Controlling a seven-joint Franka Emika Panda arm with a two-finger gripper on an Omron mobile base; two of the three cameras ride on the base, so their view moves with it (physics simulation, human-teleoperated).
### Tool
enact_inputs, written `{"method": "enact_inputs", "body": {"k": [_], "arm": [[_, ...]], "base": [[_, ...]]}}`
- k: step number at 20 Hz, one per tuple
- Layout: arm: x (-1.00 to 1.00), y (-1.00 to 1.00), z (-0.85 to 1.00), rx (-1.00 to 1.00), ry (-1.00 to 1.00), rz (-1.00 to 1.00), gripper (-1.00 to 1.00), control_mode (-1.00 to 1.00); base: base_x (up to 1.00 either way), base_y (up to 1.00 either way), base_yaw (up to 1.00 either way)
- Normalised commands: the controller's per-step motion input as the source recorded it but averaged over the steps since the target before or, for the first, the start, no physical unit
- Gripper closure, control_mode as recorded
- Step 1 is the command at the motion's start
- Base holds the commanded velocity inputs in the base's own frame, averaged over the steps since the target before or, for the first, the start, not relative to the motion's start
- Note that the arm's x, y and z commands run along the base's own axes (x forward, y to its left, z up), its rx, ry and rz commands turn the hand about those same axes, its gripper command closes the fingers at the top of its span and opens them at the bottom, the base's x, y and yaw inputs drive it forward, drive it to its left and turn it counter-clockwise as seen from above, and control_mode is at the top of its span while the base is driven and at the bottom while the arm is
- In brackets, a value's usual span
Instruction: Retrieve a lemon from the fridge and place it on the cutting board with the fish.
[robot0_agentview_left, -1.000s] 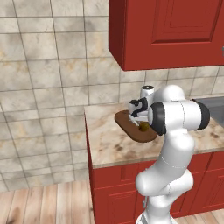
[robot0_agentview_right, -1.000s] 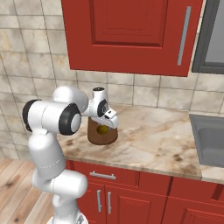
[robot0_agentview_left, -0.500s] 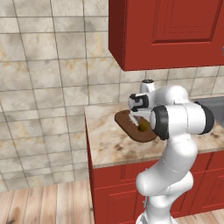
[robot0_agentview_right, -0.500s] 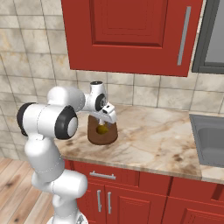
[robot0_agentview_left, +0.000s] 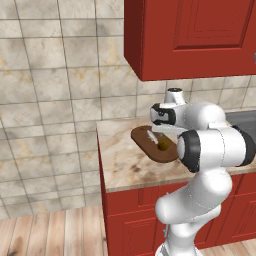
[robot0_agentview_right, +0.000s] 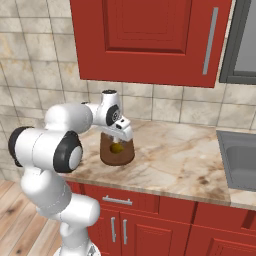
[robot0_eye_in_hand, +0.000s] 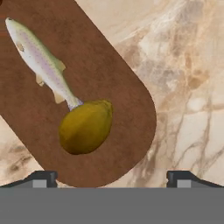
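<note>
A dark brown cutting board (robot0_eye_in_hand: 109, 83) lies on the marble counter. On it rests the pale fish (robot0_eye_in_hand: 41, 63), and the ochre lemon (robot0_eye_in_hand: 86, 126) sits loose against the fish's tail. My gripper (robot0_eye_in_hand: 112, 178) hangs open just above the board, fingertips (robot0_eye_in_hand: 41, 177) wide apart with nothing between them. From the left base view the gripper (robot0_agentview_left: 161, 131) is over the board (robot0_agentview_left: 145, 149), with the lemon (robot0_agentview_left: 163, 146) and fish (robot0_agentview_left: 151, 136) below it. The right base view shows the gripper (robot0_agentview_right: 121, 136) above the lemon (robot0_agentview_right: 117, 148) on the board (robot0_agentview_right: 107, 157).
Red wall cabinets (robot0_agentview_right: 150, 40) hang above the counter (robot0_agentview_right: 175, 160). A steel sink (robot0_agentview_right: 240, 155) is set in at the right. The counter's left end (robot0_agentview_left: 102, 165) drops to a wooden floor. Tiled wall lies behind.
My elbow has swung down and toward the cameras, while the hand stays over the board. The lemon lies still on the board and the jaws stay wide.
</note>
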Motion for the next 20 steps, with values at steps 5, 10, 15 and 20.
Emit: {"method": "enact_inputs", "body": {"k": [5, 10, 15, 20], "arm": [[-0.83, 0.03, 0.1, -0.01, -0.1, 0.16, -1.0, -1.0], [-0.66, 0.12, 0.26, -0.01, -0.1, 0.22, -1.0, -1.0], [-0.47, 0.28, 0.71, 0.0, -0.15, 0.22, -1.0, -1.0], [-0.26, 0.39, 0.88, 0.0, -0.09, 0.14, -1.0, -1.0]], "base": [[0.0, 0.0, 0.0], [0.0, 0.0, 0.0], [0.0, 0.0, 0.0], [0.0, 0.0, 0.0]]}}
